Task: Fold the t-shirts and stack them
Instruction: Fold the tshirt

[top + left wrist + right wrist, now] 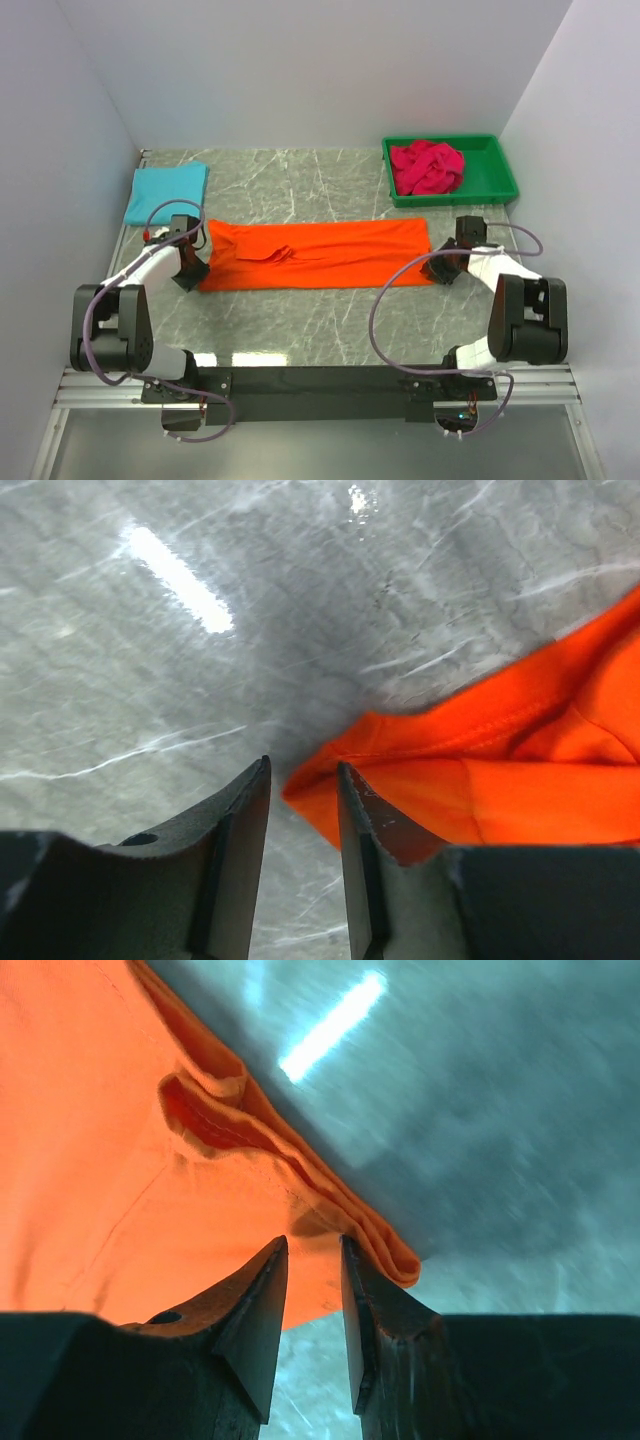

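Note:
The orange t-shirt (315,255) lies on the marble table as a long strip folded lengthwise. My left gripper (193,272) sits low at its near-left corner. In the left wrist view the left gripper (303,770) is open, and the orange corner (520,780) lies just past the tips with bare table in the gap. My right gripper (437,269) is at the strip's near-right corner. It is open too (313,1245), with the layered orange edge (100,1140) just beyond its tips. The turquoise t-shirt (167,193) lies folded at the back left. The crimson-pink one (427,167) is bunched in the bin.
The green plastic bin (500,165) stands at the back right against the wall. White walls close in the table on the left, back and right. The arms' bases and a black rail (320,380) run along the near edge.

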Robot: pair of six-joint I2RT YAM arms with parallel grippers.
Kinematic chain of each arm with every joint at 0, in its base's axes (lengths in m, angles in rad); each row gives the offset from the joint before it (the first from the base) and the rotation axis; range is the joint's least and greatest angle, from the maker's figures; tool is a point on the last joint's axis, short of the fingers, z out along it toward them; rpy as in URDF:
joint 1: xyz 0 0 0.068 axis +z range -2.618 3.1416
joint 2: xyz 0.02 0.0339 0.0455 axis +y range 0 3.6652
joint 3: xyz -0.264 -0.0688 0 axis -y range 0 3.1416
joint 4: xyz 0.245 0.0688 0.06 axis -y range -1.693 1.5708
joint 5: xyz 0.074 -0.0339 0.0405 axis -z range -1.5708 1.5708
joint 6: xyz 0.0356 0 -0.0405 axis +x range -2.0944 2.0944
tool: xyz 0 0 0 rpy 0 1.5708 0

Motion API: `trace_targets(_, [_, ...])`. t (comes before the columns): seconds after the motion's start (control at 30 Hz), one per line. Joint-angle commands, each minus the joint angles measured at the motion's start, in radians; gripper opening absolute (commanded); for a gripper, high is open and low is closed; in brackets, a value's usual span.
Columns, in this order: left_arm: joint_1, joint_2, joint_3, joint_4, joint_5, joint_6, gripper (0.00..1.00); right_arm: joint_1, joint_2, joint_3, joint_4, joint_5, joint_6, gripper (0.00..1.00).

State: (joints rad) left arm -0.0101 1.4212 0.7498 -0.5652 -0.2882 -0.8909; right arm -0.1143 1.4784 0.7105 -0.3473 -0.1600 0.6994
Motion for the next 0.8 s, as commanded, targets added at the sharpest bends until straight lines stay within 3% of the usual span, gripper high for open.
trace_targets(0.0, [0.009, -0.057, -0.006, -0.042, -0.037, 0.03, 0.39, -0.027, -0.041, -0.098, -0.121, 0.085, 0.015, 0.36])
trace_targets(0.13, [0.009, -0.151, 0.022, -0.039, 0.015, 0.067, 0.53, -0.021, -0.179, -0.129, -0.118, 0.128, 0.035, 0.36])
trace_targets(0.23, [0.009, -0.221, 0.06, -0.055, 0.052, 0.081, 0.67, 0.057, -0.3, -0.085, -0.116, 0.19, 0.038, 0.38])
trace_targets(0.37, [0.009, -0.271, 0.1, -0.055, 0.127, 0.105, 0.79, 0.246, -0.339, 0.036, -0.053, 0.221, -0.044, 0.4])
trace_targets(0.63, [-0.12, -0.214, 0.126, 0.017, 0.251, 0.09, 0.75, 0.703, -0.029, 0.44, 0.027, 0.158, -0.47, 0.44])
trace_targets(0.77, [-0.165, -0.136, 0.146, 0.073, 0.276, 0.037, 0.75, 0.78, 0.126, 0.585, 0.047, 0.067, -0.595, 0.48])
